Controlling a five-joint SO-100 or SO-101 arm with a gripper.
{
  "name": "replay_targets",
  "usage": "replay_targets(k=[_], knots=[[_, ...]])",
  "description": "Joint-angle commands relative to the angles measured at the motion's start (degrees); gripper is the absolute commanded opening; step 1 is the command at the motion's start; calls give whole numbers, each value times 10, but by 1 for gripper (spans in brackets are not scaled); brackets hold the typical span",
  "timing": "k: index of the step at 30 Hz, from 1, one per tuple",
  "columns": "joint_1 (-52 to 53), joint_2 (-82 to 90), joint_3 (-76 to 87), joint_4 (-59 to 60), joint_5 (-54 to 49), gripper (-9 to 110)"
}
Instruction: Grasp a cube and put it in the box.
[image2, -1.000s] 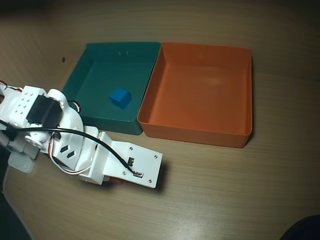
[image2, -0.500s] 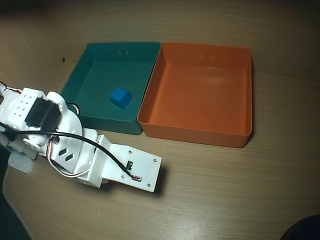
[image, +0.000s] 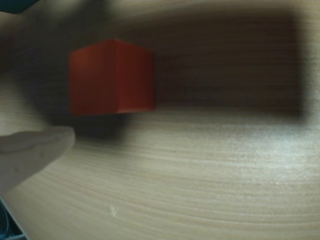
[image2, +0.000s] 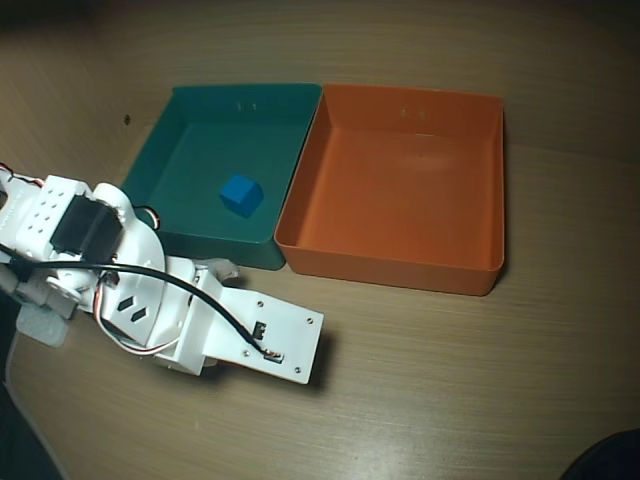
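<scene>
In the wrist view the orange cube (image: 111, 77) sits on the wooden table, blurred and in shadow. One white finger (image: 40, 147) of my gripper shows at the lower left, just below and left of the cube, apart from it. The other finger is out of view and nothing is held. In the overhead view my arm's white wrist plate (image2: 262, 338) hides the cube and most of the gripper. The box (image2: 392, 262), a shallow orange tray, stands empty up and to the right of the arm.
A teal tray (image2: 200, 243) touches the box's left wall and holds a blue cube (image2: 241, 194). The arm's base (image2: 50, 225) is at the left edge. A dark object (image2: 610, 460) sits at the bottom right corner.
</scene>
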Motion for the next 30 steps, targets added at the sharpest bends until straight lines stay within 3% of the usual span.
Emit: replay_targets(k=[1, 30], knots=[[2, 19, -12, -6, -3, 44], [2, -82, -21, -62, -4, 42]])
